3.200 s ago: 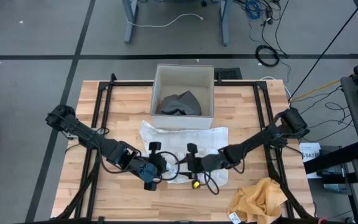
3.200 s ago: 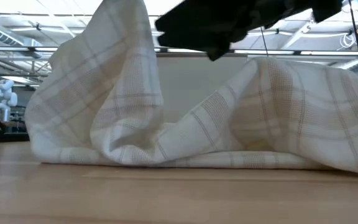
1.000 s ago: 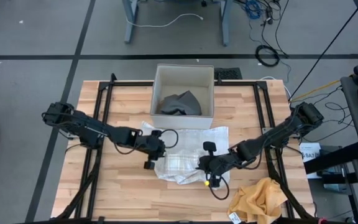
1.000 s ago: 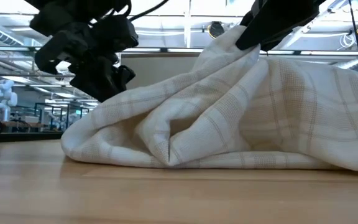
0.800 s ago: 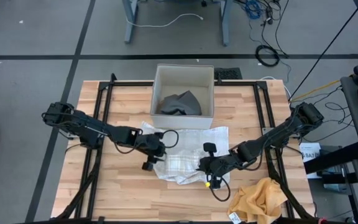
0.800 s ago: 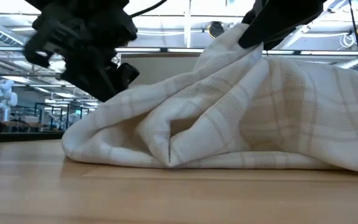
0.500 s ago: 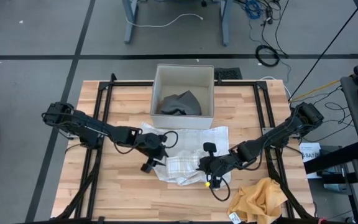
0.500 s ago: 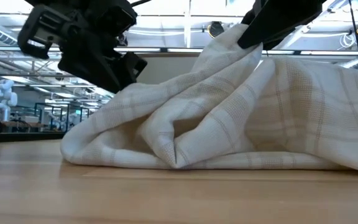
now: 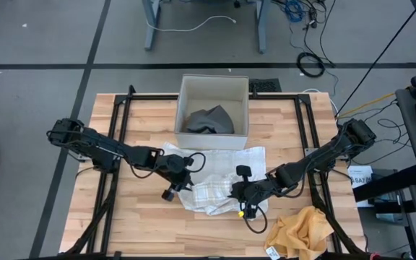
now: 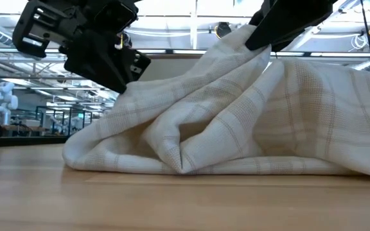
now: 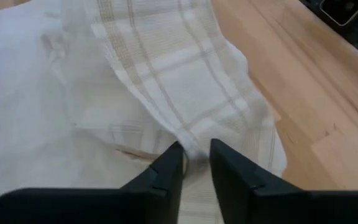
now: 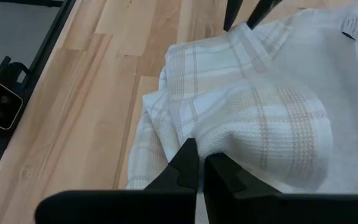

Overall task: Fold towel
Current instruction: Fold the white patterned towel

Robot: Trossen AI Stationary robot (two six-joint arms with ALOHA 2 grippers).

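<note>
Wooden worktop [image 9: 136, 224] seen from above, with a black frame along its edges. A white open bin [image 9: 214, 112] stands at the far edge and holds a crumpled grey cloth [image 9: 209, 120]. Just in front of the bin lies the towel [image 9: 215, 180], white with tan checked stripes, bunched into loose folds. A mustard-yellow cloth [image 9: 303, 230] lies well to the right of the towel, at the near right corner. The left gripper [image 9: 181, 182] sits at the towel's left edge, jaws narrowly parted around a raised fold of the cloth. The right gripper [image 9: 238, 196] sits at the towel's near right edge, jaws clenched on a fold and lifting it. A small tag [image 12: 351, 23] on the towel is unreadable.
</note>
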